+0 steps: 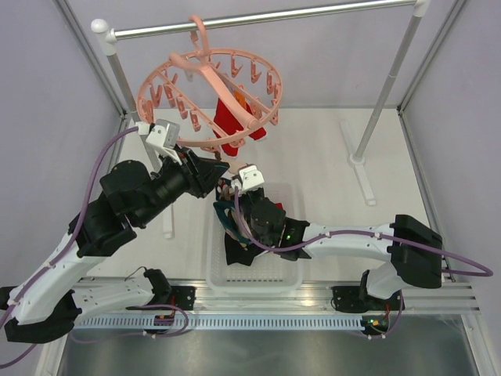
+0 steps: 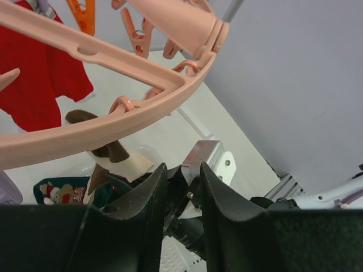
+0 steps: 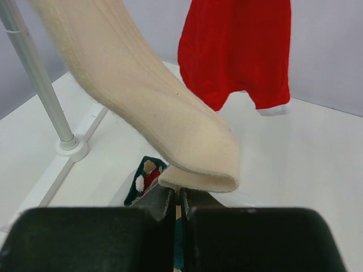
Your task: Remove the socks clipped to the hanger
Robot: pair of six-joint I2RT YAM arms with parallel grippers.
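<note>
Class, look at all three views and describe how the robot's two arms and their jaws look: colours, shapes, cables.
Both the left arm and right arm have white lower links and bulky black upper joints. A purple cable runs along each. A white-and-grey camera block sits at each wrist. The jaws are matte black, tapering to narrow tips. A green light glows on the right arm.

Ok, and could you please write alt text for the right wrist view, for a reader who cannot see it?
A cream sock hangs down from the top left, its lower end apparently pinched in the shut right hand at the bottom. Behind it a red sock hangs above the white table, with a metal stand pole on the left.
</note>
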